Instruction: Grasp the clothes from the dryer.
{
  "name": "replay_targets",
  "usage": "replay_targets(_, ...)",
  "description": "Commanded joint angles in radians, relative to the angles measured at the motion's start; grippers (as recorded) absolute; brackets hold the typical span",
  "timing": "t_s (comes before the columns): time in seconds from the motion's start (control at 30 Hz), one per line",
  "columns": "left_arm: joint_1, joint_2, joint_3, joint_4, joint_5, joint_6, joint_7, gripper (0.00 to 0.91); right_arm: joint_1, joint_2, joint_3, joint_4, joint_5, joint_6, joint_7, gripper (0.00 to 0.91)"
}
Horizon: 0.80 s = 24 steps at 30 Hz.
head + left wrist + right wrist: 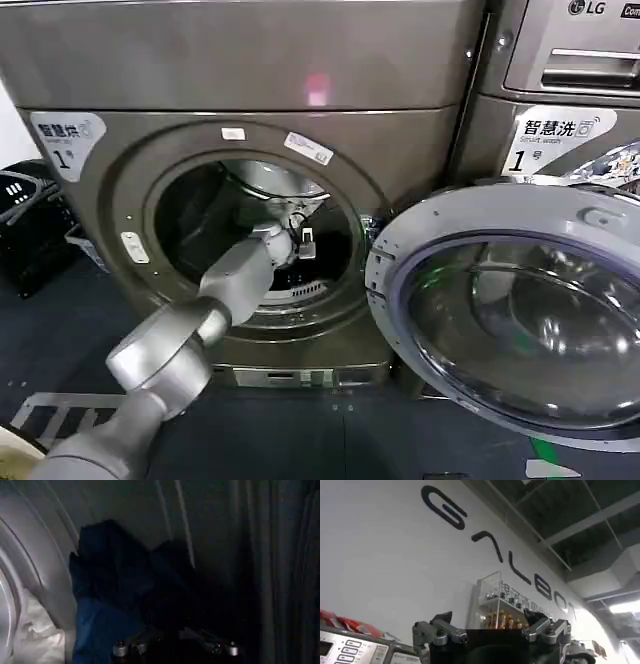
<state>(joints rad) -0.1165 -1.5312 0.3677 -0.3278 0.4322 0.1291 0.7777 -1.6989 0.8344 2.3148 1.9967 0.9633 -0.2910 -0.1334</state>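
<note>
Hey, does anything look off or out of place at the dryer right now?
Nothing stands out. The dryer door hangs wide open, the left gripper is inside the drum near the blue garment, and a whitish cloth lies beside it.

Neighbouring LG machine (570,60), black crates (25,215), lettered white wall (380,570).

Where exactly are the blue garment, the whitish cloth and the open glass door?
blue garment (107,625), left wrist view, its brighter lower fold.
whitish cloth (40,635), left wrist view, crumpled middle.
glass door (520,320), head view, the pane.
</note>
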Motion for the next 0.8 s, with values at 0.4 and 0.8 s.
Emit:
replay_targets(0.4,0.238,0.032,-0.436,-0.267,-0.413,-0.078,-0.514,0.000,0.004,-0.014,-0.012,0.000,-0.005,0.003,0.002,0.907)
replay_targets(0.8,0.453,0.019,-0.728,-0.617,-0.501,-0.191,-0.805,0.000,0.005,-0.014,-0.023,0.004,-0.007,0.014,0.001,0.907)
